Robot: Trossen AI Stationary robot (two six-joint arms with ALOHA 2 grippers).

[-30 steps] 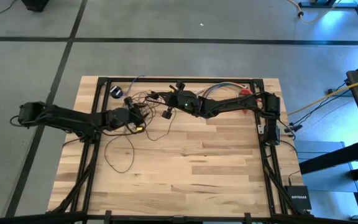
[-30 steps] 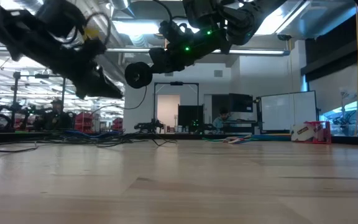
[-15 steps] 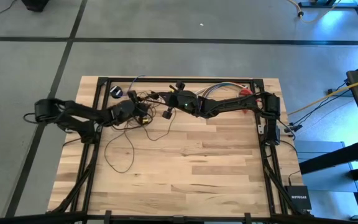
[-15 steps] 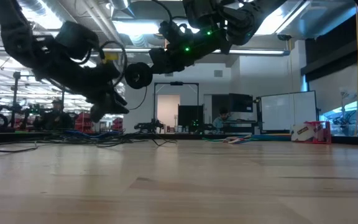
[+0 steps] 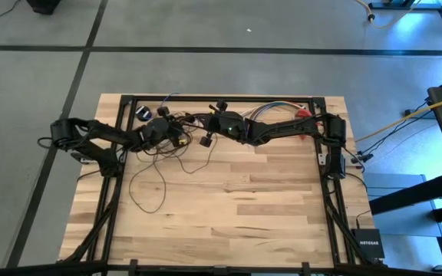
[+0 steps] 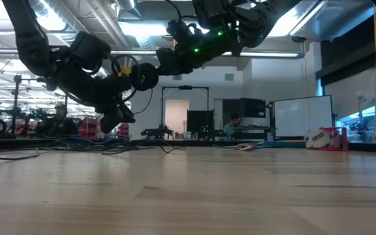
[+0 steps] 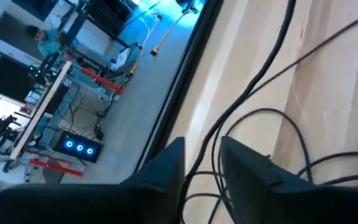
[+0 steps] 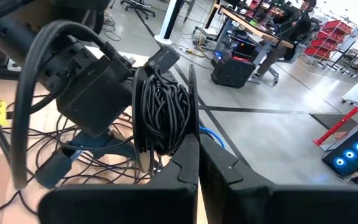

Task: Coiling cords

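The cords are one thin dark wire. Part of it is wound into a tight coil [image 8: 163,115] with my right gripper [image 8: 197,163] shut on it, above the table's far middle [image 5: 206,123]. The rest trails in loose strands [image 5: 167,146] to a big loop [image 5: 140,188] lying flat on the wood. My left gripper [image 7: 202,174] is open just left of the coil [image 5: 176,135], low over the tangle, with one loose strand [image 7: 229,127] running between its fingers. My right gripper pinches the wound coil between its two fingers at the bundle's lower part [image 8: 169,149]. It reaches in about level from the table's right. The coil is lifted clear of the table, and slack strands hang from it. My left gripper has a strand in its gap; whether a finger touches it I cannot tell.
A black frame rail [image 5: 206,98] runs along the far edge, with a bundle of multicoloured wires [image 5: 271,107] behind my right arm. A yellow cable [image 5: 405,119] lies off the table to the right. Bare wood [image 5: 244,215] spreads over the near half.
My left gripper has swung toward the far edge and the right, sinking closer to the table, and now hangs beside the coil that my right gripper holds. The coil and the loop on the wood have stayed put.
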